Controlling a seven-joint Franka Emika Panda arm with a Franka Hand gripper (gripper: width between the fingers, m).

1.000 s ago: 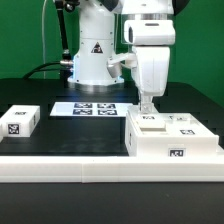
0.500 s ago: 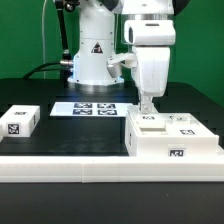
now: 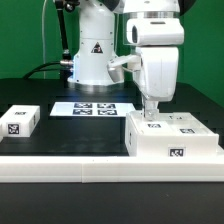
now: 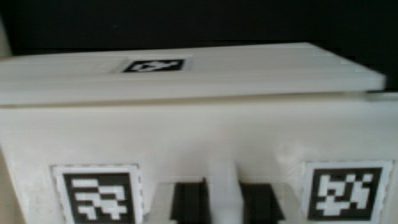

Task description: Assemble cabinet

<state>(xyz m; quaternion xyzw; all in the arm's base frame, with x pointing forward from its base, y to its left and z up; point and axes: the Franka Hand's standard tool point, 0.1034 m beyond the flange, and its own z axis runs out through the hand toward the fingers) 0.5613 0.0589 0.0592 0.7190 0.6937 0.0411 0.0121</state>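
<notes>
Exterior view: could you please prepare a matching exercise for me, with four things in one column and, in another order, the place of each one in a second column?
Things
1. cabinet
2. small white block
3. marker board
4. claw

Places
A. flat on the black table, in front of the robot base
B. alone at the exterior view's left
C. down at the top of the biggest white piece
D. at the exterior view's right, near the front edge

Right pairs: 1-D, 2-B, 3-A, 4-C
</notes>
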